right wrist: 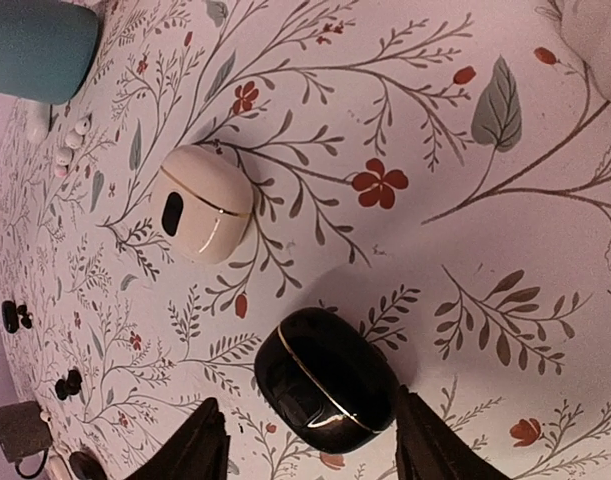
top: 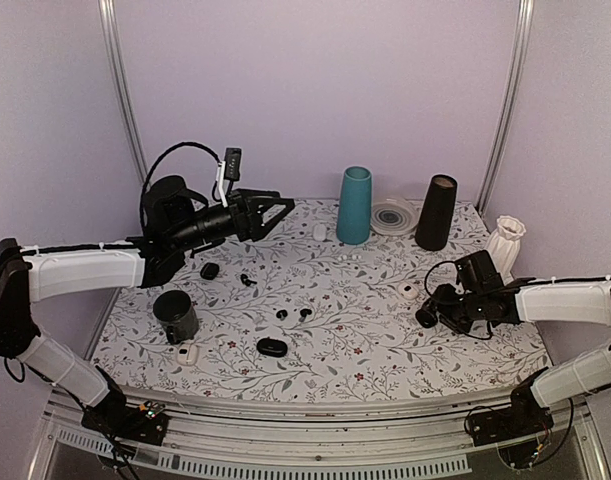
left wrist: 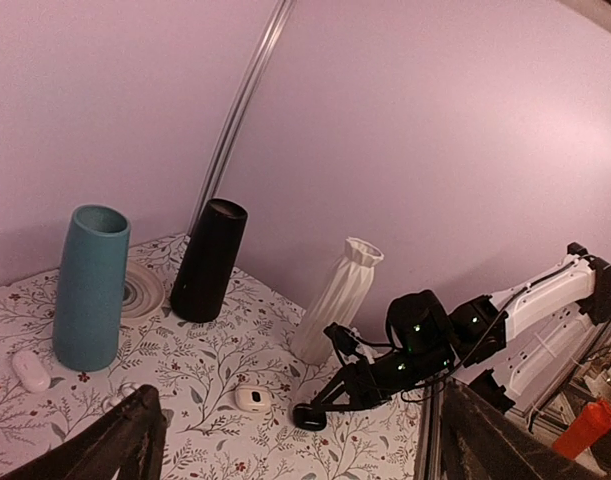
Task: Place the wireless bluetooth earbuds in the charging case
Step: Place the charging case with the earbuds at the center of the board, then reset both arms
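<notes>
Top view: the wireless bluetooth earbuds (top: 282, 314) lie loose mid-table. The left gripper (top: 275, 220) hangs spread wide at their 12 o'clock, and the right gripper (top: 425, 316) sits at 3 o'clock.

Left wrist view: its fingers (left wrist: 135, 440) stand far apart.

Right wrist view: parted jaws straddle the black charging case (right wrist: 327, 378), with a cream case (right wrist: 205, 205) at its 11 o'clock.

The black case (right wrist: 327, 380) at the table's three o'clock side is hard plastic, mirror-glossy, with a thin metallic seam. The cream case (right wrist: 205, 203) at its eleven o'clock looks smooth and satiny. The flowered tablecloth (right wrist: 435, 150) beneath is matt, and the teal vase (top: 354, 205) at twelve o'clock is smooth and dull.
</notes>
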Controlling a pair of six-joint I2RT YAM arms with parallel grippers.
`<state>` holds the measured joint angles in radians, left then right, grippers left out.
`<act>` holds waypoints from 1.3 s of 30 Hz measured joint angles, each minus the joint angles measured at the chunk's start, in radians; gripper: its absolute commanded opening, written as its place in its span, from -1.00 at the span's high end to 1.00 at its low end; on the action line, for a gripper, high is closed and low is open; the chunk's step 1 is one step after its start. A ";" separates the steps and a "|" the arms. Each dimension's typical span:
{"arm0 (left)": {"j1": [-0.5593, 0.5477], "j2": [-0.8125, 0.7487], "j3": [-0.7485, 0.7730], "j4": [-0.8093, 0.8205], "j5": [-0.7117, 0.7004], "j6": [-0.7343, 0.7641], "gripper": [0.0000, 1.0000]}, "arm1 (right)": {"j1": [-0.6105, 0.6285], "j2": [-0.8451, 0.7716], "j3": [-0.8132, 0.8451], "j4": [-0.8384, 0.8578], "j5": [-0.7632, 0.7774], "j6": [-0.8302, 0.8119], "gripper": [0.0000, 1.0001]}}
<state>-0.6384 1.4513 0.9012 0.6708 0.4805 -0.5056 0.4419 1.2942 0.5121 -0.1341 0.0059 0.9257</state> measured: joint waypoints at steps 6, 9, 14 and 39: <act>0.000 0.000 -0.001 0.000 0.000 -0.001 -0.92 | 0.000 -0.013 0.025 -0.016 0.014 -0.038 -0.64; 0.001 0.000 -0.001 0.000 0.000 -0.003 -0.92 | 0.000 -0.029 0.027 -0.019 0.015 -0.061 -0.78; 0.002 0.000 -0.002 0.000 0.000 -0.003 -0.92 | 0.008 -0.042 0.061 -0.022 0.016 -0.097 -0.96; 0.005 -0.084 -0.051 -0.095 -0.088 0.077 -0.92 | 0.174 -0.043 0.472 0.218 -0.031 -0.450 -0.98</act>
<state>-0.6331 1.3674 0.8505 0.5755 0.3923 -0.4290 0.6155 1.2510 0.9844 0.0837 -0.0250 0.4755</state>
